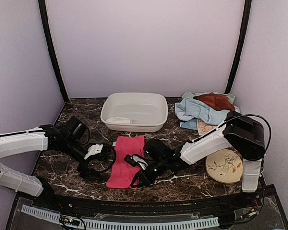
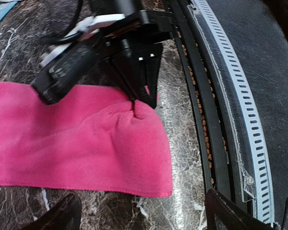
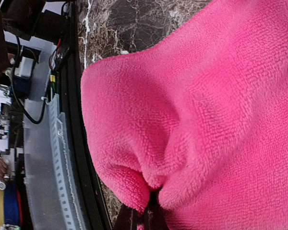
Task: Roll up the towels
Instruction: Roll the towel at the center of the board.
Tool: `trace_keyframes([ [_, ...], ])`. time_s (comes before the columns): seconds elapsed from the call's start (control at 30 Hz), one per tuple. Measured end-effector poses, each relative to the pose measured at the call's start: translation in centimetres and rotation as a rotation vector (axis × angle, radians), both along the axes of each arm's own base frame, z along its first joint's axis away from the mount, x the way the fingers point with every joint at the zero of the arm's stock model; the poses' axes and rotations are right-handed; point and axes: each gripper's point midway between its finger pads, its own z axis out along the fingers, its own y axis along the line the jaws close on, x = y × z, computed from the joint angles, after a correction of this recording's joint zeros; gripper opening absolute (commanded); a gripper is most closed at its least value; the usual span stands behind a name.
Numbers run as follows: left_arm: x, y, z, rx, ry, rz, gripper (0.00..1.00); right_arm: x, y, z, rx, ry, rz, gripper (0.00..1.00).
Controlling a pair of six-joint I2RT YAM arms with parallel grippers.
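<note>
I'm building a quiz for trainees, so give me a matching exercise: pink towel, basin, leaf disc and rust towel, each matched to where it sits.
1. pink towel
2. basin
3. disc
4. rust towel

A. atop the blue towel, far right
B. back centre
C. near right
D. front centre

Pairs: 1-D, 2-B, 3-C, 4-A

Pink towel [image 3: 206,96] wholly within table edge
</note>
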Motion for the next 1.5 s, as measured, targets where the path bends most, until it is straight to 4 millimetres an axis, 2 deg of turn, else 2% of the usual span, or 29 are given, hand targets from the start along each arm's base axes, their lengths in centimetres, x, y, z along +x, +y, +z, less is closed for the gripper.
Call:
trace_keyframes([
  [0.23, -2.9, -1.4, -2.0, 0.063, 0.021, -0.138, 0.91, 0.4, 0.5, 0.6, 0.023, 0.263, -0.08, 0.0],
  [0.4, -4.0, -2.1, -4.3, 0.145, -0.026, -0.218, 0.8, 0.5, 0.5, 0.9, 0.026, 0.333, -0.095, 0.0],
  [0.53, -3.6, -2.6, -5.8, 0.199, -0.094, -0.236, 0.78, 0.4, 0.4, 1.0, 0.022, 0.36, -0.097, 0.0],
  [0.7, -1.8, -3.3, -6.1, 0.208, -0.186, -0.204, 0.69, 0.5, 0.3, 1.1, 0.024, 0.371, -0.094, 0.0],
  [0.77, -1.1, -3.4, -6.5, 0.216, -0.216, -0.189, 0.59, 0.6, 0.3, 1.1, 0.026, 0.373, -0.093, 0.0],
  [0.87, -0.7, -3.3, -7.3, 0.237, -0.224, -0.179, 0.36, 0.7, 0.2, 1.2, 0.027, 0.375, -0.093, 0.0],
  [0.97, -0.7, -3.2, -7.8, 0.251, -0.219, -0.174, 0.26, 0.8, 0.1, 1.2, 0.025, 0.373, -0.096, 0.08],
  [1.0, -0.7, -3.2, -7.7, 0.25, -0.217, -0.173, 0.23, 0.9, 0.1, 1.1, 0.023, 0.367, -0.099, 0.17],
  [1.03, -0.8, -3.3, -7.7, 0.248, -0.215, -0.175, 0.22, 1.1, -0.1, 1.0, 0.019, 0.349, -0.106, 0.23],
  [1.17, -1.2, -3.3, -7.6, 0.238, -0.18, -0.172, 0.22, 2.4, -1.6, 1.5, 0.009, 0.193, -0.166, 0.37],
  [1.23, -1.6, -3.1, -7.6, 0.233, -0.14, -0.168, 0.22, 3.0, -3.2, 2.9, 0.034, 0.045, -0.203, 0.42],
  [1.3, -1.9, -2.9, -7.4, 0.227, -0.092, -0.16, 0.22, 3.6, -4.2, 4.6, 0.068, -0.11, -0.222, 0.44],
  [1.4, -1.9, -2.7, -7.3, 0.215, -0.01, -0.137, 0.22, 2.7, -4.3, 6.4, 0.11, -0.321, -0.186, 0.44],
  [1.5, -1.3, -2.6, -7.5, 0.207, 0.101, -0.099, 0.22, 0.2, -3.6, 6.9, 0.12, -0.499, -0.097, 0.44],
])
